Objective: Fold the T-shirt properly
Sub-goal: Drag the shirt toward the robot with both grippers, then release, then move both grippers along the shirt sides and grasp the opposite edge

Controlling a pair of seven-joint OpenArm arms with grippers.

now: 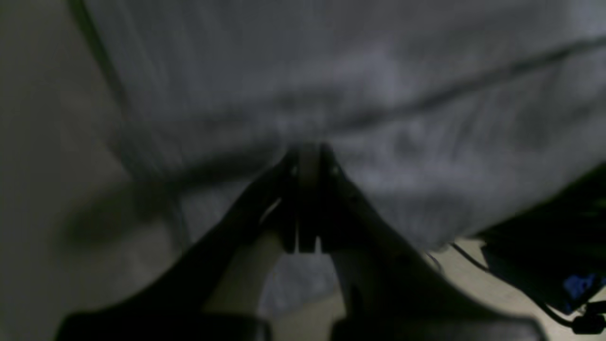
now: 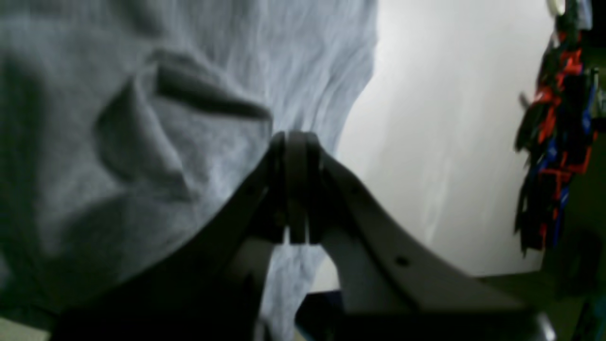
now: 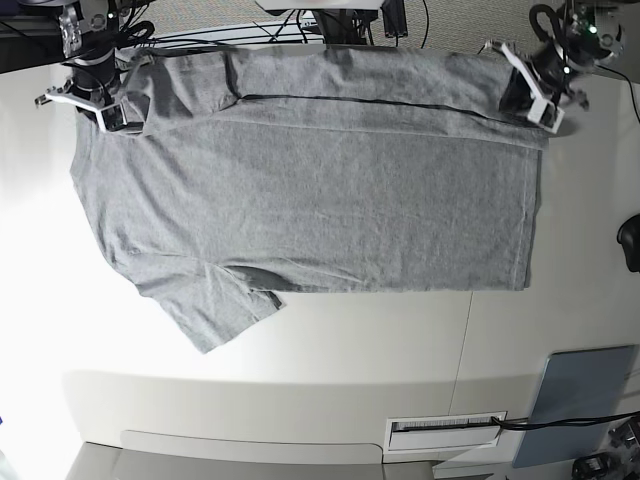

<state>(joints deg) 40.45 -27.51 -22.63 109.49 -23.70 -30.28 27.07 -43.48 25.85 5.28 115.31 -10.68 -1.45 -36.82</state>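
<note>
One T-shirt, grey, spread wide across the white table, plain side showing; long crease running crosswise near the robot-side edge, with a rumpled fold at the right-arm end. One sleeve angled out at the far side, toward the right arm's half. Left gripper: one, jaws clenched, poised at the shirt's left-arm end; contact cannot be told. Right gripper: one, jaws clenched, at the opposite end, beside the rumpled fold; contact likewise cannot be told. One flat grey-blue pad, apart from the shirt, crossed by a black cable.
</note>
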